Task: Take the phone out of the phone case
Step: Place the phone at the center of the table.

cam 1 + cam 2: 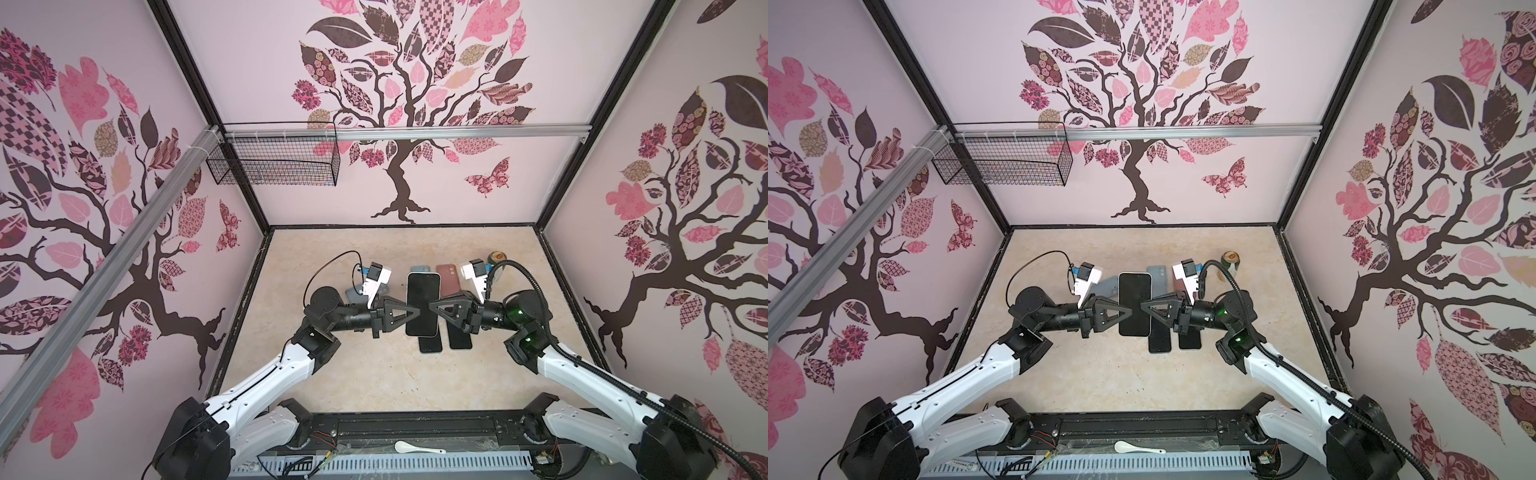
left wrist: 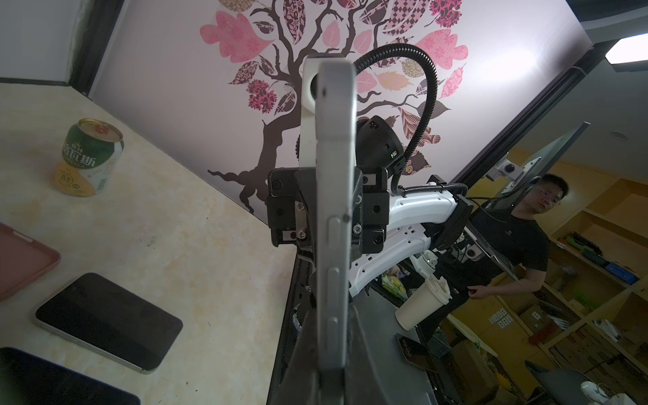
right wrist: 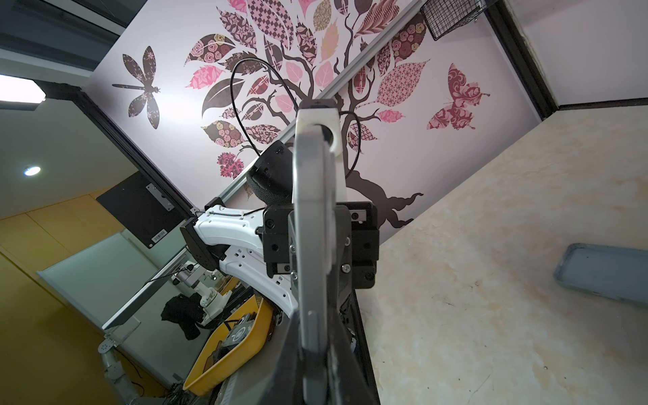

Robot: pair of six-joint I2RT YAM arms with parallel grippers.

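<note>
Two grippers share one load. The phone (image 1: 423, 303) hangs tilted above the table (image 1: 374, 374), its screen facing up and to the front, and its case is already off. We see the left gripper (image 1: 409, 314) clamped on one long edge and the right gripper (image 1: 432, 308) pinched on the opposite edge. In both wrist views that edge sits sandwiched between dark fingers.

Beneath the load lie two bare phones (image 1: 430, 345), screens up. A pink case (image 1: 449, 277), a blue-grey case (image 1: 354, 296) and a can (image 1: 497, 258) stand farther back.

We judge the main hazard to be the grip itself. Each pair of fingers appears to bite the bare phone alone, so a plain pull apart may only drag the fingers off it. The bites are shallow and partly on smooth glass. If one side slips, the load would swing from the other and could twist free, falling onto the screens directly below. To set the phone down, we expect the left gripper must let go, which briefly leaves a single narrow hold carrying everything.
</note>
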